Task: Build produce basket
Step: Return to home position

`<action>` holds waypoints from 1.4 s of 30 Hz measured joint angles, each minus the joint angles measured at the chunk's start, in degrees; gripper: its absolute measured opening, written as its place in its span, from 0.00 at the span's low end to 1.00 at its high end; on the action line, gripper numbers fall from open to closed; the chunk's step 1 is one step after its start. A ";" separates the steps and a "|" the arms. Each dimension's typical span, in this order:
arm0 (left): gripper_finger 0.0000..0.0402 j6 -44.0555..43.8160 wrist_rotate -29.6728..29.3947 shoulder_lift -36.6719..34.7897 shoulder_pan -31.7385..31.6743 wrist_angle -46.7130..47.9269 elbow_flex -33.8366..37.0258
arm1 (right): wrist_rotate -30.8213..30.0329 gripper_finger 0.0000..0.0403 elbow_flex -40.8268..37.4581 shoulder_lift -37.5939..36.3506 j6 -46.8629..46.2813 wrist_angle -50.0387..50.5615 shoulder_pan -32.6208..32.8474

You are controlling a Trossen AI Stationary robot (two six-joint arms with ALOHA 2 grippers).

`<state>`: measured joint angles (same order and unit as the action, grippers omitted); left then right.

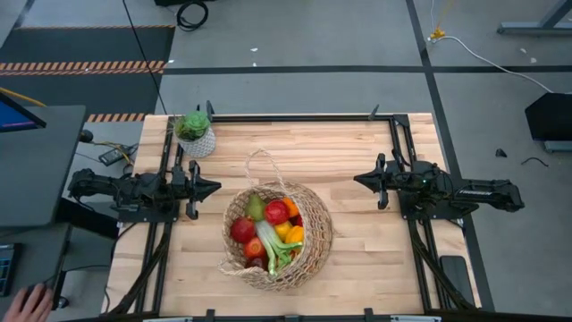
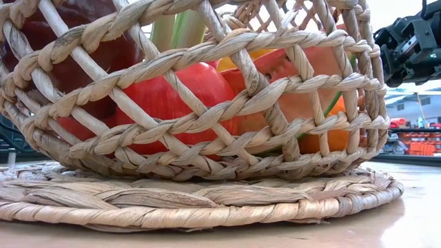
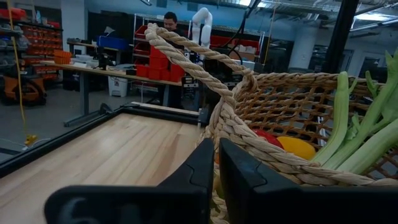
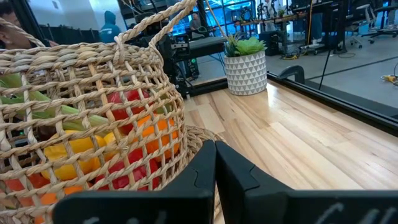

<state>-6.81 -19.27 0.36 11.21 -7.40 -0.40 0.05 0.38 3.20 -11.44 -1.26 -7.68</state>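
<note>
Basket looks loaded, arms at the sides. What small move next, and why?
Probably just settle both arms at rest: all visible produce sits inside the basket, and the left gripper and right gripper are shut, empty, apart from it.

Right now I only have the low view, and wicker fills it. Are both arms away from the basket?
Observer: Yes. From above, the left gripper and right gripper sit off to either side of the basket, touching nothing.
Operator: Jaws open or shut?
Observer: Both wrist views show the jaws shut and empty.
Operator: What's on top of the pile?
Observer: A green pear on the handle's side, and a leek lying across the middle.
</note>
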 joint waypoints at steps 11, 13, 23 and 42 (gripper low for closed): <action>0.08 0.03 -0.01 -0.01 0.01 0.00 0.00 | 0.00 0.03 0.00 0.00 0.00 0.02 0.02; 0.09 0.00 -0.01 0.00 0.00 0.00 0.00 | 0.00 0.03 0.00 0.00 0.00 0.01 0.02; 0.07 0.02 0.00 0.00 0.02 0.00 0.00 | 0.00 0.03 0.00 0.00 0.00 0.00 0.00; 0.07 0.04 -0.02 -0.02 0.00 0.00 0.00 | 0.00 0.03 0.00 0.00 0.00 0.02 0.02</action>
<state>-6.76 -19.29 0.34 11.21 -7.40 -0.40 0.06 0.38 3.20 -11.44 -1.23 -7.66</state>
